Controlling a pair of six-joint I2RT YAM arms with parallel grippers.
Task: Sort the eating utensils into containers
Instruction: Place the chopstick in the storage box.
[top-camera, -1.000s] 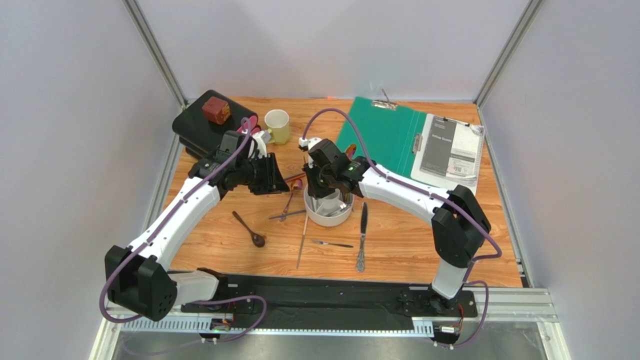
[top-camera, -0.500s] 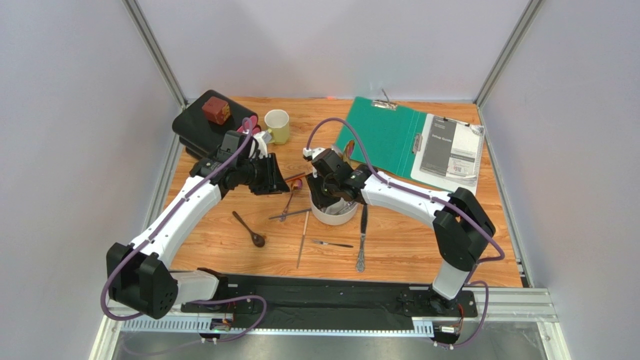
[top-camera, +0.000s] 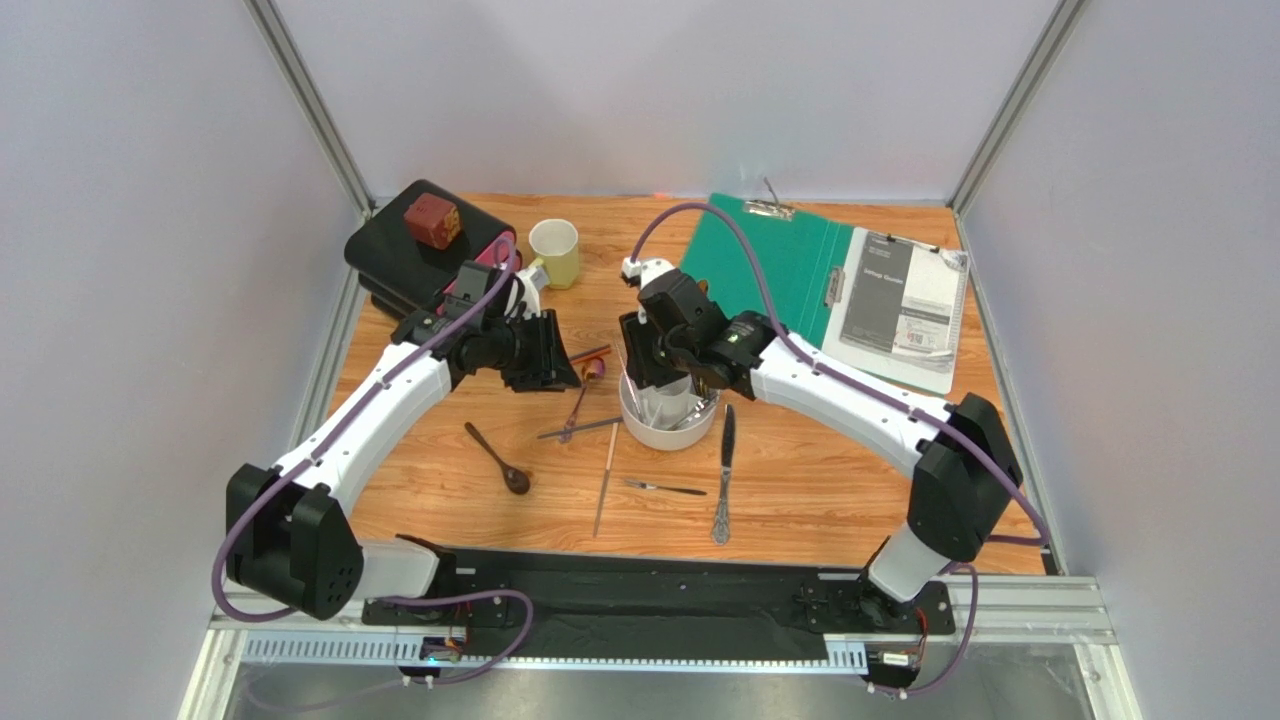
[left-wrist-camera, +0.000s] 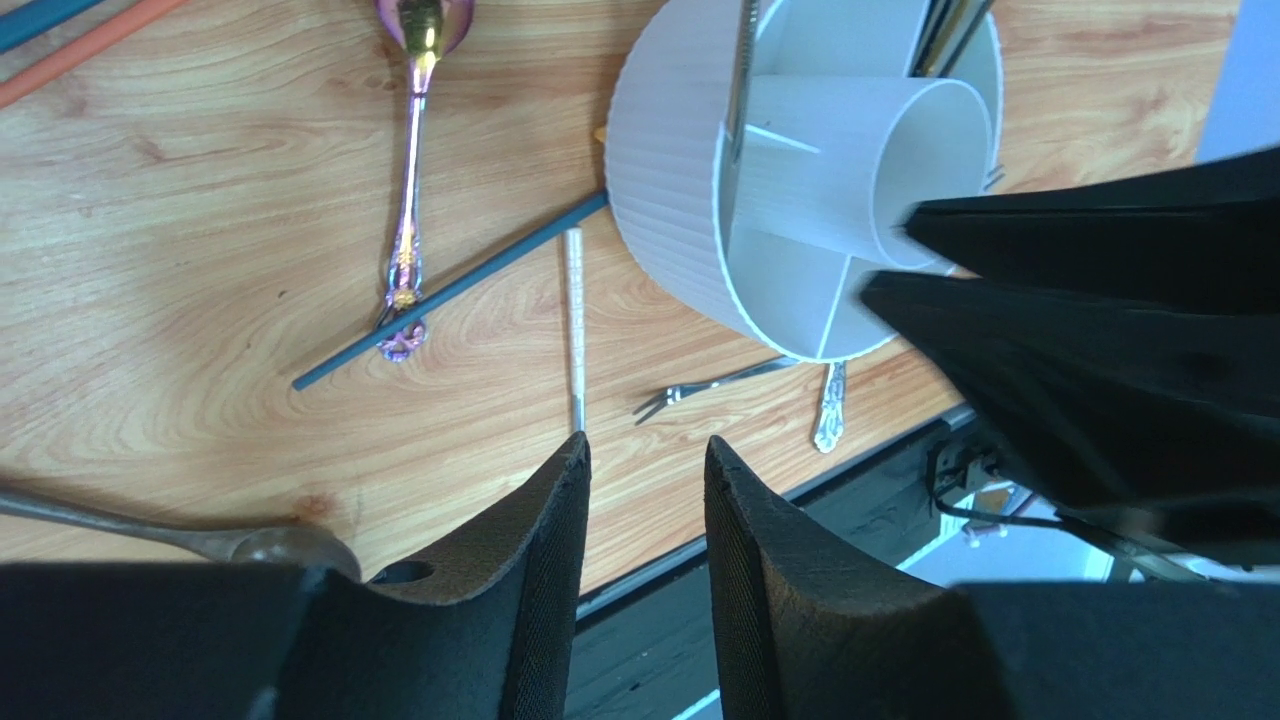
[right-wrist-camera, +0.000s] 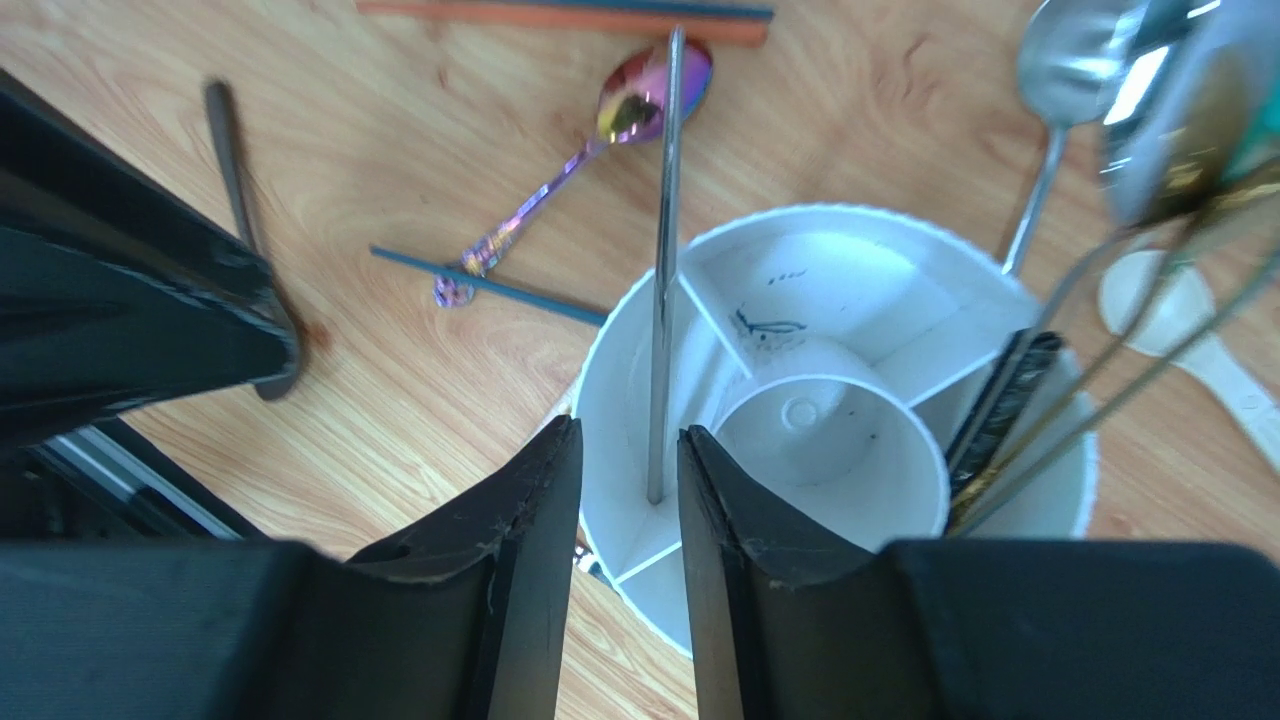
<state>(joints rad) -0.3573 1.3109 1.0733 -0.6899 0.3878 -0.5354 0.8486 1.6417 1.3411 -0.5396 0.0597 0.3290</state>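
The white round holder (top-camera: 663, 428) stands mid-table with inner partitions (right-wrist-camera: 706, 323). My right gripper (top-camera: 657, 365) hangs open just above it. A silver chopstick (right-wrist-camera: 666, 270) stands free in a compartment beyond my right fingertips (right-wrist-camera: 628, 435). Spoons and dark utensils (right-wrist-camera: 1082, 90) fill another compartment. My left gripper (left-wrist-camera: 646, 450) is open and empty, left of the holder (left-wrist-camera: 676, 195). On the wood lie an iridescent purple spoon (left-wrist-camera: 409, 180), a blue chopstick (left-wrist-camera: 451, 293), a silver chopstick (left-wrist-camera: 574, 323), a small fork (top-camera: 666, 488), a knife (top-camera: 724, 473) and a dark brown spoon (top-camera: 498, 458).
A pale yellow mug (top-camera: 555, 251) and a black box (top-camera: 394, 255) with a red-brown cube sit at the back left. A green clipboard folder (top-camera: 774, 270) with a booklet (top-camera: 899, 308) covers the back right. Orange chopsticks (top-camera: 589, 356) lie beside the left gripper.
My right gripper has opened and let go of the silver chopstick, which now stands in the holder, and has drawn back a little. The left arm shifted slightly.
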